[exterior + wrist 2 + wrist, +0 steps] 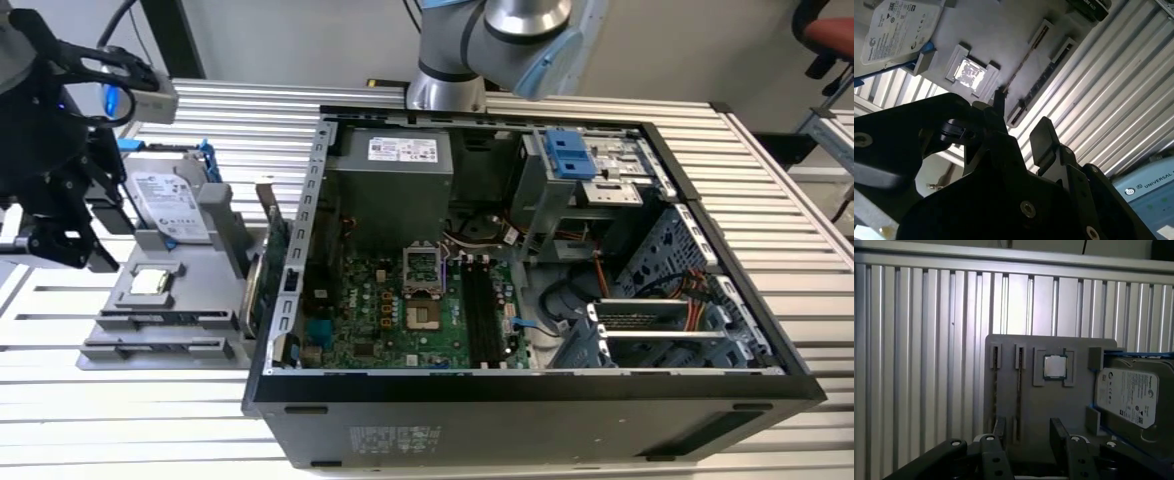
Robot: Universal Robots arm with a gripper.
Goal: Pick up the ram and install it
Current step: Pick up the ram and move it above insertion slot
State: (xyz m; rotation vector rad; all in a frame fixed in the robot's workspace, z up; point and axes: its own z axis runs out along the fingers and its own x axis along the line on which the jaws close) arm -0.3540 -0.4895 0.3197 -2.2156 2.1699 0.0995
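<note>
I am holding the black two-finger gripper (1028,429) wide open, and nothing is sitting between its fingers (1058,432). It is hanging above the flat grey plastic holder (1044,400) with its fingertips pointing down at it, and it is touching nothing.

The ram (1019,385), a long thin dark stick of which I am seeing only the narrow edge, is standing in one of the holder's two parallel slots, the one nearer to the small square silver processor chip (1055,366). In the first wrist view this slot is running toward the gap between the two fingers, closer to one finger than to the other, and the ram is staying apart from both.

Beside the chip, the silver hard drive in a blue frame (1129,395) is lying on the same holder. The holder is resting on the ribbed aluminium table (914,340).

In the exterior view the arm is keeping the gripper at the exterior view's left of the open black computer case (534,385). The ram is well apart from the long black memory slots (481,310) on the green motherboard (387,300).
</note>
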